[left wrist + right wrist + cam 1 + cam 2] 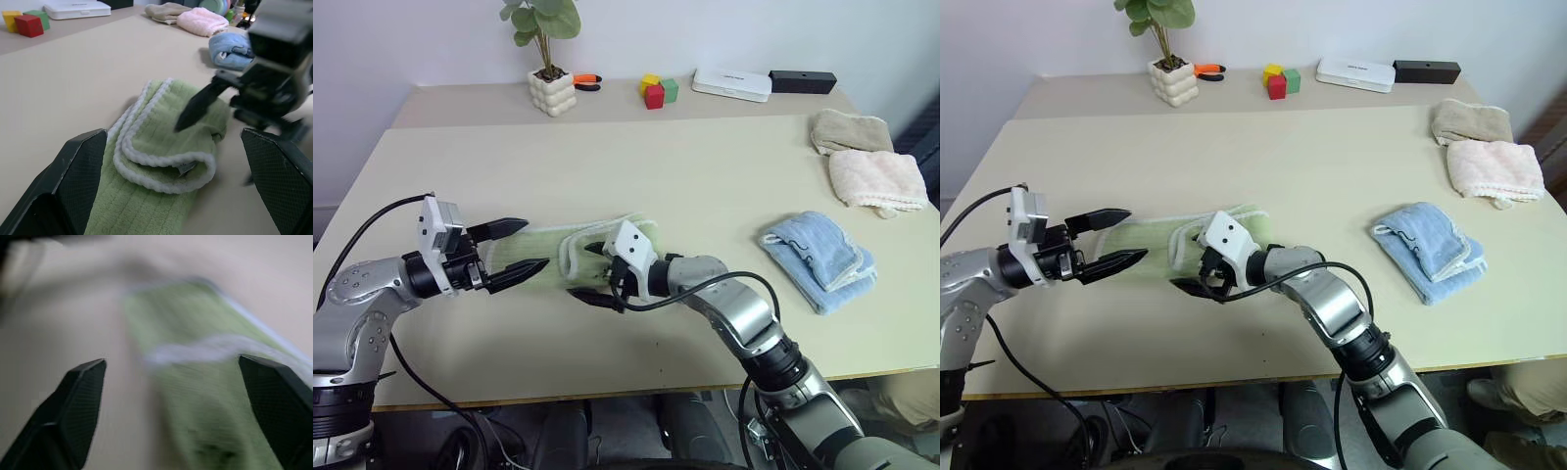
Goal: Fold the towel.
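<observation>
The light green towel (540,245) with whitish trim lies on the table (705,176), about midway between the front and back edges and left of the middle. Its right end is folded back over itself, and the doubled trim (161,183) forms a loop. My left gripper (536,244) hovers open over the towel's left end, pointing right. My right gripper (584,271) is open at the folded end, pointing left, one finger above the fold and the other off the towel's near edge. The right wrist view, blurred, shows the towel (205,406) ahead of wide-spread fingers with nothing gripped.
A folded light blue cloth (822,259) lies to the right. A pink towel (876,181) and a beige towel (850,130) sit at the far right. Along the back stand a potted plant (552,91), coloured blocks (656,91), a white box (732,83) and a black box (803,80).
</observation>
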Controlling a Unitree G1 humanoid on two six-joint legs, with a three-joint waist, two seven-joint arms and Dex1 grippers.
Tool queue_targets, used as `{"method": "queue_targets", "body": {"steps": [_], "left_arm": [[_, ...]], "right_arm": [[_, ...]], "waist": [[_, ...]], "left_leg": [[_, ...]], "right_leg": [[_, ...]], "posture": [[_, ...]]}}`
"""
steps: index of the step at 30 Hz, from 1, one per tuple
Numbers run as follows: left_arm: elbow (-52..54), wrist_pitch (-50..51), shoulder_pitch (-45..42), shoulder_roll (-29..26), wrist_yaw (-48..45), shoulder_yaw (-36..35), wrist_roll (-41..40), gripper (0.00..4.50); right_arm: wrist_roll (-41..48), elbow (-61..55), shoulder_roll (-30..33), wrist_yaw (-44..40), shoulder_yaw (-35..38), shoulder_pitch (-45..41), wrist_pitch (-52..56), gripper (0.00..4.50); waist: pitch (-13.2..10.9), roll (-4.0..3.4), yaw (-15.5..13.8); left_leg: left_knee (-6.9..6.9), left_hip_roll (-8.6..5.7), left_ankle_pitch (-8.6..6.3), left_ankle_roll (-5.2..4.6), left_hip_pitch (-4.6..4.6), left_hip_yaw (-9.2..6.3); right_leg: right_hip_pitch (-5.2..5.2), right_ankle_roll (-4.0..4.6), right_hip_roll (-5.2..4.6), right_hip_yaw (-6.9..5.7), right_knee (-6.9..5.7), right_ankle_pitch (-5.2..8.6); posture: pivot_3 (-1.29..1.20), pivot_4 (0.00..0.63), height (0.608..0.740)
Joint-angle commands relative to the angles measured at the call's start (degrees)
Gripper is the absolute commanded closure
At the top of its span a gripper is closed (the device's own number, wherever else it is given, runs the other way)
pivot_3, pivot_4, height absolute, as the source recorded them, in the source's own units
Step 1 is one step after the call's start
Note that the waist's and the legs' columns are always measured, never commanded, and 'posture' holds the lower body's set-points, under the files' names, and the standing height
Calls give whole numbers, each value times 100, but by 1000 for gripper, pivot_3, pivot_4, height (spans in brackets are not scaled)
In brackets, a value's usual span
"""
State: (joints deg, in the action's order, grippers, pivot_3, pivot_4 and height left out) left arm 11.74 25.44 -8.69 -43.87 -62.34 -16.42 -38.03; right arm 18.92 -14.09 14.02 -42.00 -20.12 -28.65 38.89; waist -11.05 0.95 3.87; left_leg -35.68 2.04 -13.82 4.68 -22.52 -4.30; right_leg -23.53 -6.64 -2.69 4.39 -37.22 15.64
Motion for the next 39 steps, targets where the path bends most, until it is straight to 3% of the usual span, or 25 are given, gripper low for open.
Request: {"method": "queue_targets", "body": {"steps": [1,3,10,16,20,27,29,31,37,39], "left_arm": [[16,-87,-94,-11,-56,-5,-33,0],[5,-90,-127,19,-49,29,-24,0],[0,-115,-160,46,-41,81,-16,0],[24,-94,-149,35,-35,84,-21,0],[52,-78,-135,42,-13,88,-26,0],[219,7,19,79,65,117,-71,0],[273,38,75,108,110,102,-104,0],[320,84,127,140,164,72,-145,0],[452,204,294,194,328,5,-241,0],[460,244,304,196,396,-34,-298,0]], "right_arm": [[650,-282,-104,73,772,-187,350,261],[731,7,-390,481,1175,-319,296,838],[-78,759,-612,1059,955,-195,-544,4399],[-663,1249,-545,997,433,198,-1310,4465],[-1538,2158,-481,1571,175,260,-2066,4465],[-1776,2429,-552,1451,81,293,-2455,4465],[-1651,2349,-595,1318,148,321,-2464,3966],[-1622,2258,-572,1190,158,328,-2460,3180],[-1428,1916,-517,891,328,219,-2259,51],[-1353,1764,-501,834,403,167,-2139,51]], "waist": [[0,0,0],[0,0,10],[0,0,10],[0,0,10],[0,0,11],[3,4,11],[3,4,11],[3,4,14],[2,3,10],[2,3,9]], "left_leg": [[0,0,0,0,1,0],[0,0,0,0,1,0],[10,0,0,0,0,1],[10,0,0,0,1,1],[10,0,0,0,2,1],[8,0,0,0,10,1],[8,0,0,0,10,0],[8,0,0,0,10,0],[8,0,0,0,10,0],[8,0,0,0,10,0]], "right_leg": [[1,0,0,-1,0,0],[1,1,0,-1,1,0],[-4,0,0,0,2,0],[-4,0,0,0,2,0],[-4,0,1,-1,2,0],[6,0,0,0,1,-1],[6,0,0,-1,0,-1],[6,0,1,0,0,-1],[6,-1,1,0,0,-1],[6,0,0,0,0,-1]], "posture": [[0,150,740],[0,150,740],[0,150,740],[0,150,740],[0,150,740],[0,150,740],[0,150,740],[0,150,740],[0,150,740],[0,150,740]]}}
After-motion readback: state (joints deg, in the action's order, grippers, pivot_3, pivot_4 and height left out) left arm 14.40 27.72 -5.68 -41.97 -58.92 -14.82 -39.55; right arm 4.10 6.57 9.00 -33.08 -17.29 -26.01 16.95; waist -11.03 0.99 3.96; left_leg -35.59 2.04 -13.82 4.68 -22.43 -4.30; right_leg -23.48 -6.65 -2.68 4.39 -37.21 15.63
